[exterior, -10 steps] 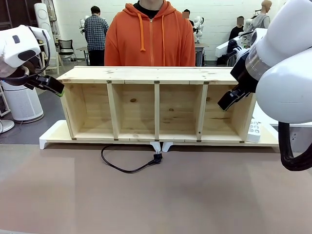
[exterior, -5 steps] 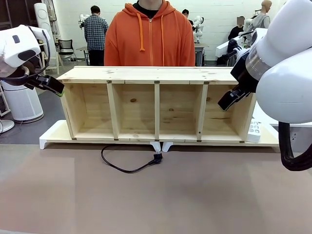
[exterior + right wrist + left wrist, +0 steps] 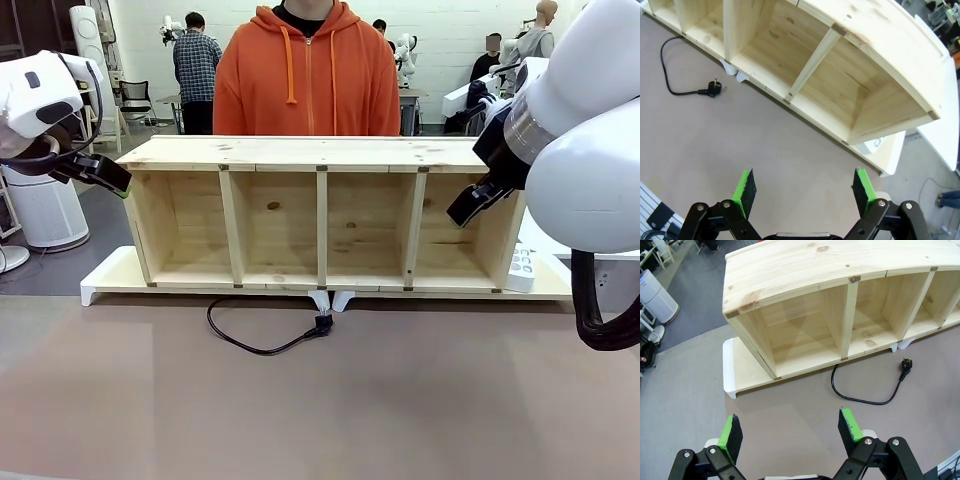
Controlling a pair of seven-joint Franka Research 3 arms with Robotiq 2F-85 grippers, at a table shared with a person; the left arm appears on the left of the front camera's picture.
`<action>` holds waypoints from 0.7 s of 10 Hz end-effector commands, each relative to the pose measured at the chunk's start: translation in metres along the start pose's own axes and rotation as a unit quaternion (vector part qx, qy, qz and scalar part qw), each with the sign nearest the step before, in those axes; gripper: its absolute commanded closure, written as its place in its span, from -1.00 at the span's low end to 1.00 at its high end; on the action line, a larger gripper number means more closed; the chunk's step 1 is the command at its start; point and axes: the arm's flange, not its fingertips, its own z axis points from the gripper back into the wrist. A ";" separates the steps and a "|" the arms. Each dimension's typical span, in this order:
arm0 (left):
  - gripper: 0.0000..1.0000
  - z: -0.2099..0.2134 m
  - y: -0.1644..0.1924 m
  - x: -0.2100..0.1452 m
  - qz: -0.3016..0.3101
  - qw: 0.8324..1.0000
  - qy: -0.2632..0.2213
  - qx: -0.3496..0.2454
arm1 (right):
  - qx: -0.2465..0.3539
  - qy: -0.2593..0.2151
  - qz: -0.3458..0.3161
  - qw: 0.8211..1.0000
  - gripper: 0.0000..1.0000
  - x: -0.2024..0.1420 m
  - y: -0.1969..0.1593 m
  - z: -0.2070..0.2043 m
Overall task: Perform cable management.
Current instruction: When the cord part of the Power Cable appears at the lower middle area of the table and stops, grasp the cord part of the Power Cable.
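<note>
Spanning table (image 3: 420,400), 4-bay wooden shelf (image 3: 300,152) stands open toward robot. Left gripper (image 3: 790,429) and right gripper (image 3: 805,186) hover high off shelf ends, both spread wide, empty, likely poised for reach. Cable (image 3: 250,346) curls loose on table before shelf, plug (image 3: 322,325) free near middle, unrouted.

A robotics lab in an open hall: a white left arm (image 3: 40,95) and right arm (image 3: 590,150) flank a brown counter (image 3: 300,420) bearing a pine shelf unit (image 3: 320,152). At 11 o'clock a person in a plaid shirt (image 3: 195,65) stands among other workstations; at 9 o'clock, a white air purifier (image 3: 45,210).
</note>
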 end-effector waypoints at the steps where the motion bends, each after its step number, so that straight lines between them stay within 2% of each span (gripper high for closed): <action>1: -1.00 -0.002 -0.001 0.001 -0.001 1.000 -0.001 0.000 | -0.003 0.004 -0.005 1.000 -1.00 -0.004 0.001 -0.003; 7: -1.00 -0.002 -0.001 0.001 -0.001 1.000 -0.001 0.000 | -0.003 0.004 -0.005 1.000 -1.00 -0.004 0.001 -0.003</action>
